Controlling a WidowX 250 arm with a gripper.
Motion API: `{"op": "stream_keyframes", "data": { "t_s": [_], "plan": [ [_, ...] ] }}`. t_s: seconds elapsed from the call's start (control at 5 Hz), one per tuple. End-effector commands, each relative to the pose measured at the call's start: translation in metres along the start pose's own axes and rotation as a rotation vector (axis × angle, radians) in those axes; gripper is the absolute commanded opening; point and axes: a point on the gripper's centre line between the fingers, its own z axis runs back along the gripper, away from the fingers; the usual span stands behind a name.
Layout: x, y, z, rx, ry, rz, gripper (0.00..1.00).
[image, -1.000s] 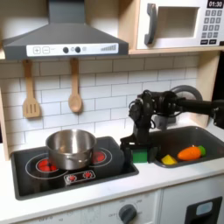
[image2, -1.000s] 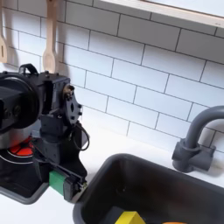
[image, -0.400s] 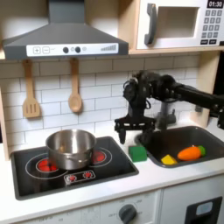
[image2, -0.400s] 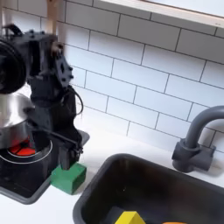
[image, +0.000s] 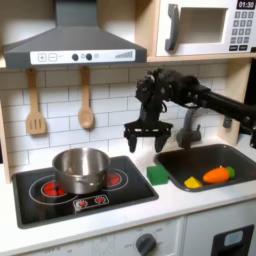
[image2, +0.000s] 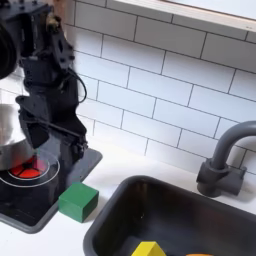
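The green block (image: 157, 174) is sitting flat on the counter between the stove (image: 40, 194) and the sink (image: 243, 158), just below the fingers, with nothing touching it. The gripper (image: 147, 138) is hanging in the air above it, pointing down, with its fingers spread wide open and holding nothing
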Motion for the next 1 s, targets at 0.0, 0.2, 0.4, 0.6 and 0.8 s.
{"op": "stream_keyframes", "data": {
  "t_s": [0.0, 0.2, 0.4, 0.6, 0.8],
  "plan": [
    [0.006, 0.030, 0.008, 0.069, -0.033, 0.041, 1.00],
    [0.008, 0.043, -0.002, 0.093, -0.031, 0.052, 1.00],
    [0.009, 0.054, -0.015, 0.093, -0.031, 0.072, 1.00],
    [0.010, 0.060, -0.024, 0.094, -0.019, 0.083, 1.00],
    [0.012, 0.064, -0.032, 0.088, -0.015, 0.086, 1.00]
  ]
}}
